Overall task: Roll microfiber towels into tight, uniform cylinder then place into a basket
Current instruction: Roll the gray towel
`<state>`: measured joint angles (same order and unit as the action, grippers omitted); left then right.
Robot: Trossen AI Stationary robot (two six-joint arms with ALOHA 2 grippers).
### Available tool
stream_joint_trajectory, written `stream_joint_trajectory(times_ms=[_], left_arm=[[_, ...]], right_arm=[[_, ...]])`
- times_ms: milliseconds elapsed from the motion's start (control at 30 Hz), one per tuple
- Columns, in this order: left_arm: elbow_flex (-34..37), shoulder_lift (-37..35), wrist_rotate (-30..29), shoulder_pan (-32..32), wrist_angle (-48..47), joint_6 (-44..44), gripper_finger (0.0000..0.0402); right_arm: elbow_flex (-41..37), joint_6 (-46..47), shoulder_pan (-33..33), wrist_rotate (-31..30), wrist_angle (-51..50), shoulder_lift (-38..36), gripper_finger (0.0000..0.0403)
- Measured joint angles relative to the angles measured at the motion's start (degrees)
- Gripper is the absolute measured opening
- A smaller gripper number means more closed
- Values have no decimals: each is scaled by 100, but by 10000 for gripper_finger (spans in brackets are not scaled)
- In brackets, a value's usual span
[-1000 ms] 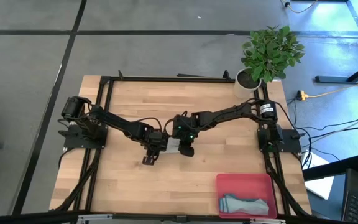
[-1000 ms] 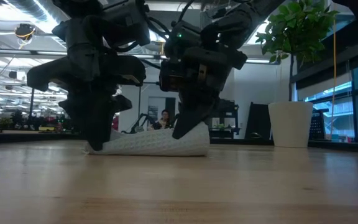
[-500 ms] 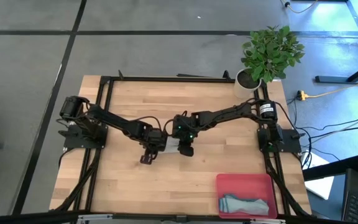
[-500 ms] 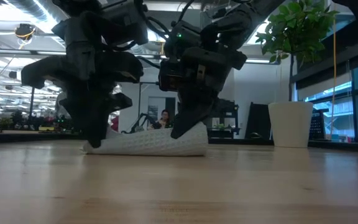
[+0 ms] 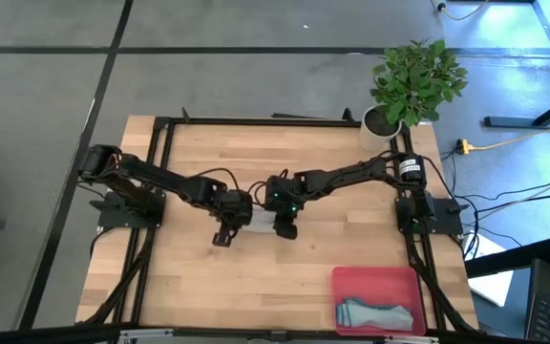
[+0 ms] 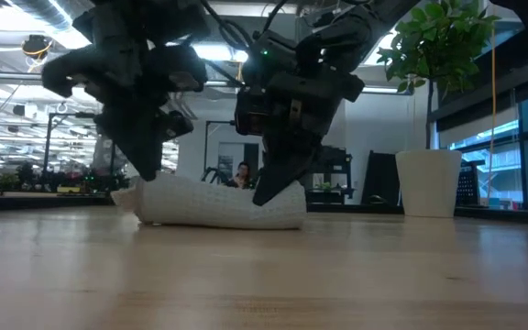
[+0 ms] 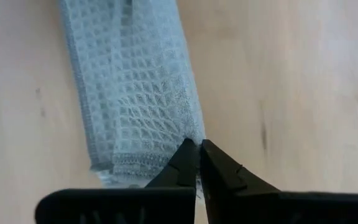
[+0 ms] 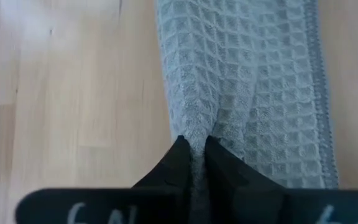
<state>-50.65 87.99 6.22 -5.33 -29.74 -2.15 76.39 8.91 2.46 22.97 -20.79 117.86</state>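
The pale grey-green towel lies rolled into a short cylinder on the middle of the table, seen side-on in the low view. My left gripper is shut at the roll's left end. My right gripper is shut at its right end. The pink basket stands at the table's near right. The light teal-blue towel lies rolled inside it. My left gripper pinches the towel's long edge close to the end hem, between its two shut fingers. It comes slanting from above. That end of the roll is raised a little and the rest lies on the table. My right gripper pinches a raised fold in the roll's upper surface near its right end, between its two shut fingers. It comes slanting from above. The roll's right end rests on the table.
A potted plant in a white pot stands at the table's far right corner. Bare wooden table lies between the roll and the near edge, and to the left of the basket.
My left gripper has risen and gone a little toward the table's left edge, tipping as it went. The roll's left end has come up with it. The right end and my right gripper have stayed in place.
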Motion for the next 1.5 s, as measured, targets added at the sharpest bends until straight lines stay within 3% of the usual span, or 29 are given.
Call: stream_joint_trajectory(times_ms=[500, 900, 1500], left_arm=[[-9, -28, 186, 423, -128, -70, 0], [-17, -20, -1186, 474, 115, 144, 0], [-37, 610, -1441, 685, 432, 8, 0]], right_arm=[[21, -18, 7, -12, 89, 284, 29], [17, -25, 4, 5, 120, 302, 29], [-1, -40, -2, 155, 163, 308, 28]])
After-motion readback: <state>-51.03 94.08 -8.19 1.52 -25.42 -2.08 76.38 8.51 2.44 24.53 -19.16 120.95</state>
